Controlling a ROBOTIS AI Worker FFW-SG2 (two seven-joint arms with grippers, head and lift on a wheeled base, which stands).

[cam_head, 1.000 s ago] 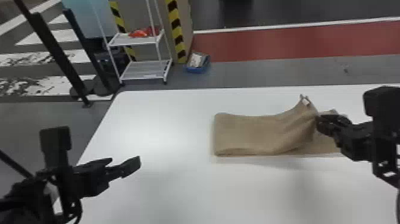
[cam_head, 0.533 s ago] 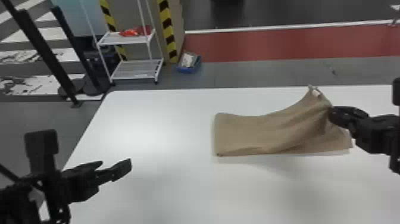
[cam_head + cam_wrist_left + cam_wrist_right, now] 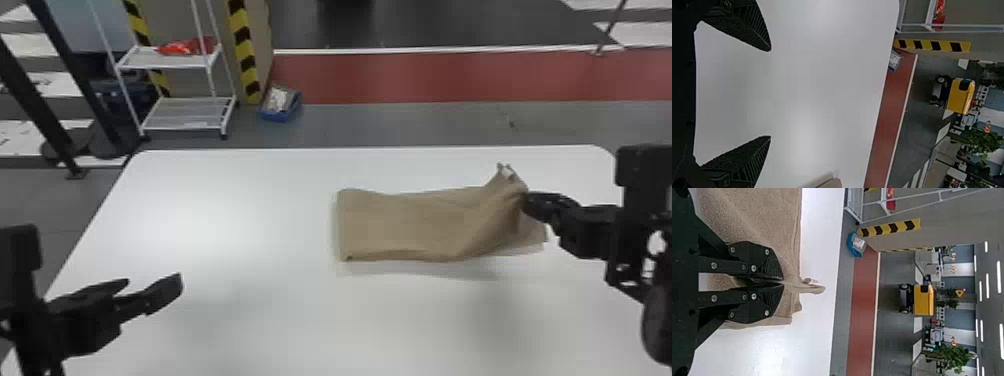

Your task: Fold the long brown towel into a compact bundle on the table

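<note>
In the head view the right gripper [image 3: 531, 201] holds the right end of the brown towel [image 3: 410, 225], whose pinched far corner rises into a peak. The towel's left part lies flat as a long folded strip on the white table [image 3: 250, 310]. From the right wrist view, the right gripper [image 3: 783, 282] is shut on a fold of the towel [image 3: 762, 215]. The left gripper [image 3: 155, 284] stands open over the table's left side, apart from the towel. In the left wrist view the same left gripper [image 3: 770, 94] has nothing between its fingers, and a bit of towel [image 3: 831, 183] shows.
Beyond the table's far edge stand a white shelf rack [image 3: 185, 112] with a red item and a blue box [image 3: 281, 103] on the floor. Black posts [image 3: 75, 75] are at the far left.
The right gripper first moved right, stretching the towel's held end, then came partly back left as the head view shifted. The towel is still held. The left gripper stays open.
</note>
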